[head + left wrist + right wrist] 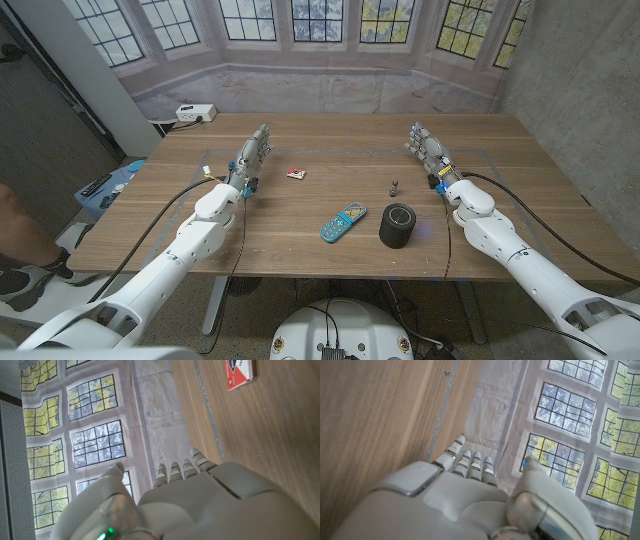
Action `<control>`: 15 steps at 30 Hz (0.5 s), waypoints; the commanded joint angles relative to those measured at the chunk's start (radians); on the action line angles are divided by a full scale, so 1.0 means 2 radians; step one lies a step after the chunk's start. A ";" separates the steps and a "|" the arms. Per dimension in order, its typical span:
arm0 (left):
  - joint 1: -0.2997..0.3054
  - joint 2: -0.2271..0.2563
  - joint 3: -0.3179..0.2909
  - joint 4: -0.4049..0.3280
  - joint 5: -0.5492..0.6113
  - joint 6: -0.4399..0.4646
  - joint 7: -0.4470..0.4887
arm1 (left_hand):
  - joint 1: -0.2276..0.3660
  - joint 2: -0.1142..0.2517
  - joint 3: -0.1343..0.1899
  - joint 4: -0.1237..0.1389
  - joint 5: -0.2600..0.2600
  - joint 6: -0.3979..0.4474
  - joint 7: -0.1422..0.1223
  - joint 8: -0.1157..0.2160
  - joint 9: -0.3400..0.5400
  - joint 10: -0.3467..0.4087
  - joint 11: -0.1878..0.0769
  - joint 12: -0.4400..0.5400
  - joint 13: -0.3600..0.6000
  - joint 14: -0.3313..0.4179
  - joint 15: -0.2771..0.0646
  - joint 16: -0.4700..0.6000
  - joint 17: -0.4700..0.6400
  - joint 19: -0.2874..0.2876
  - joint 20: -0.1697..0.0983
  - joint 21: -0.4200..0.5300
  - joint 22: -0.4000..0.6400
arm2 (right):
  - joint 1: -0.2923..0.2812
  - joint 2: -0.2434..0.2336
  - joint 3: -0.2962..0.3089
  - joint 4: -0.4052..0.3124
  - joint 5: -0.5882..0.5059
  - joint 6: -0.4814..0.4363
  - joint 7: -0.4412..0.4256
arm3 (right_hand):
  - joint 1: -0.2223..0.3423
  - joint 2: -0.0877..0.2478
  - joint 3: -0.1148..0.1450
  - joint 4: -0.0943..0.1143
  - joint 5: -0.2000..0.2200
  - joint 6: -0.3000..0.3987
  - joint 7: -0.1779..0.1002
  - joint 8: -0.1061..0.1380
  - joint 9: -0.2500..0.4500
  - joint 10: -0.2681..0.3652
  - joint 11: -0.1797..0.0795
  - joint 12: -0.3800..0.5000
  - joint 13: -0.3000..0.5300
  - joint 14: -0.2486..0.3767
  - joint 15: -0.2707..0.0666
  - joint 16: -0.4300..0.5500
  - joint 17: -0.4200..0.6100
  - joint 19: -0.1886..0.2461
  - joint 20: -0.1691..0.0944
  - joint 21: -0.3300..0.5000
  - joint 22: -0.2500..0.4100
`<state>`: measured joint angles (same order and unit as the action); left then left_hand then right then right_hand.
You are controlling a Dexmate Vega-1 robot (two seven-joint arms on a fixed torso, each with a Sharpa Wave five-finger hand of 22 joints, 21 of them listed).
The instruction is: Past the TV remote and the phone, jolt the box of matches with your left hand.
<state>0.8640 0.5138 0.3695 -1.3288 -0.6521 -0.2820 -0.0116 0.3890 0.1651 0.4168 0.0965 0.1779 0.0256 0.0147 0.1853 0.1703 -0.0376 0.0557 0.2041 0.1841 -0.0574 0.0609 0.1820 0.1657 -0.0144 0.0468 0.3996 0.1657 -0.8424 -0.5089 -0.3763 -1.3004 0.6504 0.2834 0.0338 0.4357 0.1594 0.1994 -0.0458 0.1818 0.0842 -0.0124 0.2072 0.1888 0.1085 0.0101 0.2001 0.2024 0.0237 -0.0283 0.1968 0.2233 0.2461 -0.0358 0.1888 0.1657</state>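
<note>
The left robot hand [254,153] holds nothing, fingers straight, so it should come down to the bench [300,240], then slide sideways and bump the matchbox [296,174].

One box of matches [296,174], one blue phone [342,222] and one black cylindrical speaker [397,224] lie on one wooden table [330,255]. One small dark figurine [394,186] stands there too. One white power strip [195,113] sits at the far left corner.

1. Wooden table [330,262].
2. Matchbox [296,174] left of centre, far side.
3. Remote [343,222] and black cylinder [397,225] near the front.
4. Small figurine [395,186] beyond the cylinder.
</note>
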 commanded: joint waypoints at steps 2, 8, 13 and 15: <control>0.014 0.007 0.003 -0.023 0.008 0.013 0.016 | 0.007 0.001 0.005 -0.002 0.003 0.008 0.001 0.003 0.002 0.003 0.003 0.004 0.001 0.001 0.004 0.002 0.001 0.003 0.004 0.002 0.001 | 0.005 0.010 -0.006 0.021 0.004 0.000 0.011 | 0.009 -0.001 0.004 -0.004 0.003 0.008 0.002 0.002 0.002 0.003 0.001 0.003 0.001 0.004 0.001 0.003 0.000 0.003 -0.018 0.002 0.001; 0.016 0.017 0.010 -0.039 0.023 0.024 0.025 | 0.010 0.002 0.008 -0.007 0.003 0.008 0.002 0.002 0.002 0.003 0.004 0.003 0.001 0.001 0.005 0.001 0.001 0.004 0.006 0.000 0.001 | 0.007 0.011 -0.004 0.029 0.006 0.005 0.016 | 0.009 0.000 0.006 -0.005 0.002 0.011 0.004 0.002 0.002 0.002 0.004 0.002 0.001 0.004 0.004 0.004 -0.001 0.002 -0.017 0.002 0.002; 0.018 0.028 0.013 -0.053 0.033 0.035 0.029 | 0.014 0.002 0.012 -0.012 0.003 0.008 0.003 0.002 0.002 0.003 0.004 0.003 0.001 0.001 0.006 0.000 0.001 0.005 0.007 -0.002 0.001 | 0.011 0.013 -0.005 0.037 0.004 0.012 0.020 | 0.010 0.000 0.007 -0.006 0.001 0.011 0.006 0.002 0.002 0.000 0.007 0.001 0.001 0.002 0.005 0.003 -0.001 0.000 -0.016 0.001 0.002; 0.018 0.032 0.014 -0.057 0.038 0.037 0.029 | 0.016 0.002 0.013 -0.013 0.003 0.008 0.003 0.001 0.002 0.003 0.003 0.003 0.001 0.001 0.006 0.000 0.001 0.005 0.008 -0.003 0.001 | 0.011 0.012 -0.005 0.037 0.002 0.014 0.019 | 0.010 0.000 0.007 -0.007 0.001 0.012 0.006 0.002 0.002 0.000 0.007 0.001 0.001 0.002 0.005 0.003 -0.001 0.000 -0.016 0.001 0.002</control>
<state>0.8909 0.5417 0.3824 -1.3918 -0.6214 -0.2464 0.0259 0.4078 0.1698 0.4360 0.0772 0.1779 0.0322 0.0213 0.1856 0.1702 -0.0340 0.0592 0.2041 0.1840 -0.0535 0.0646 0.1819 0.1656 -0.0050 0.0560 0.3951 0.1655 -0.8315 -0.4910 -0.3843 -1.2549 0.6593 0.2888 0.0607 0.4438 0.1570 0.2089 -0.0554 0.1817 0.0985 -0.0052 0.2072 0.1886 0.1085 0.0181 0.2001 0.1995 0.0270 -0.0209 0.1968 0.2183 0.2460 -0.0358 0.1888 0.1656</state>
